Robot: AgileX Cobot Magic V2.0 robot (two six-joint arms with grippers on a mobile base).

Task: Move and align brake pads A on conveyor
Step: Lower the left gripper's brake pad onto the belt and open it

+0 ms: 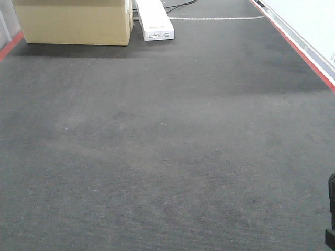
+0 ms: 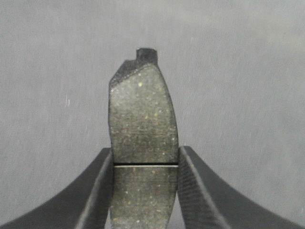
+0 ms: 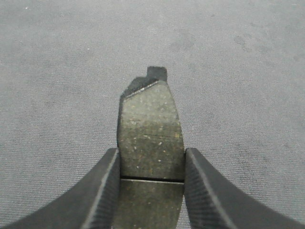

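Left gripper [image 2: 145, 160] clenched on the first brake pad [image 2: 143, 114], right gripper [image 3: 151, 160] on the second brake pad [image 3: 150, 119], both over the conveyor [image 1: 167, 146]. Risk: pads pinched near mid-groove could pivot on release, landing misaligned.

Only illegible small print on the white box [image 1: 155, 20]

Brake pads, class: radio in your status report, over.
Left end effector shut on one brake pad. Right end effector shut on a second pad. Cardboard box, white case at far end of conveyor.
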